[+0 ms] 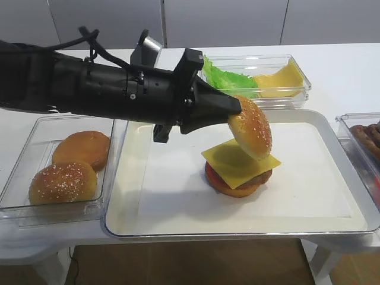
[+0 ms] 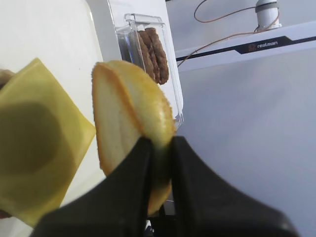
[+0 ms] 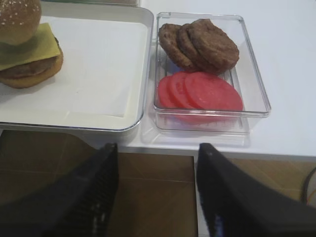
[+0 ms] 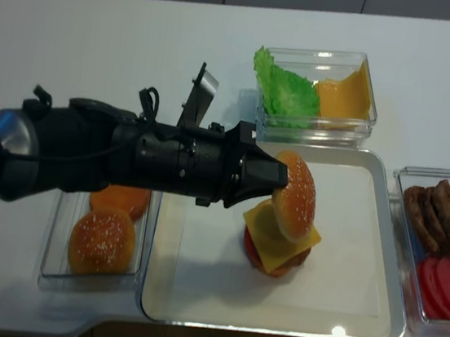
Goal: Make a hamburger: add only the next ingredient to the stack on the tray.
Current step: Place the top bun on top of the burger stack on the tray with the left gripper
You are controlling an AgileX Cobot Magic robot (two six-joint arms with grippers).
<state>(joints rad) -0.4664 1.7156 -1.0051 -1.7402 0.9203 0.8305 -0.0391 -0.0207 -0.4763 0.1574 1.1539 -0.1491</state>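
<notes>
Left gripper (image 1: pixel 237 107) pinched tight on the sesame bun top (image 1: pixel 250 127), tilted on edge just below its tips, over the stack (image 1: pixel 239 171) on the tray (image 1: pixel 309 222); released like this, I reckon it rolls off the cheese (image 1: pixel 237 159).

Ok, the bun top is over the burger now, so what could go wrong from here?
1. The left gripper pinches the sesame bun top by one edge, and it hangs tilted almost on its side. Released like this, it would probably land on edge and roll off.
2. The cheese slice overhangs the stack; the bun's low edge sits close above it and could drag it askew.
3. The bun seems offset from the stack's centre, so it may settle lopsided.
</notes>
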